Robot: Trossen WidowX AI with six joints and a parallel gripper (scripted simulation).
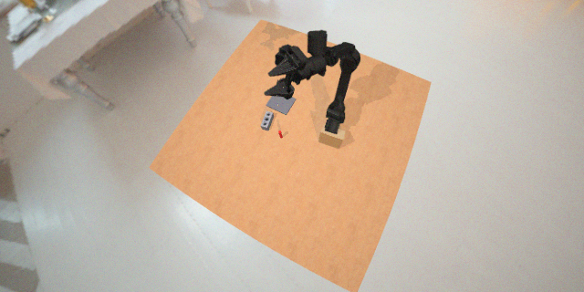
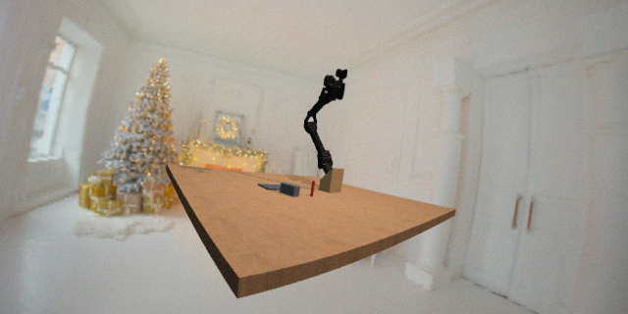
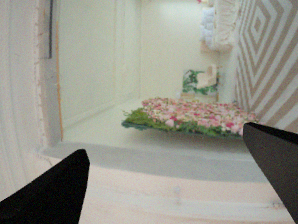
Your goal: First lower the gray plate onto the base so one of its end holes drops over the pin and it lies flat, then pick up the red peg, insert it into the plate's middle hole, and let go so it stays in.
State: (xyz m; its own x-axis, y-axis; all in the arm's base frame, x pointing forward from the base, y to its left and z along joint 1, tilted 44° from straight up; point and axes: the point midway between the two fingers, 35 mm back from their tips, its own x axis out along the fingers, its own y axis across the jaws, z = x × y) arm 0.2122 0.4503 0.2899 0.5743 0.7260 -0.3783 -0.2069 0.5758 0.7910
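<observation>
The gray plate (image 1: pixel 266 120) (image 2: pixel 289 189) is a thick bar with three dark holes, resting on the table beside the base. The base (image 1: pixel 284 106) (image 2: pixel 268 186) is a flat blue-gray square; a tiny light spot shows on it, but the pin is too small to make out clearly. The red peg (image 1: pixel 280 134) (image 2: pixel 312 188) stands upright on the table, apart from the plate. My gripper (image 1: pixel 267 84) (image 2: pixel 341 74) (image 3: pixel 166 144) is open and empty, high above the table. The wrist view shows none of the task's objects.
My arm stands on a tan block (image 1: pixel 331 139) (image 2: pixel 331 182), to the right of the peg in the top and exterior views. The wooden table (image 1: pixel 255 169) (image 2: pixel 275 231) has its edges in view. The wrist view shows only the room between the fingers.
</observation>
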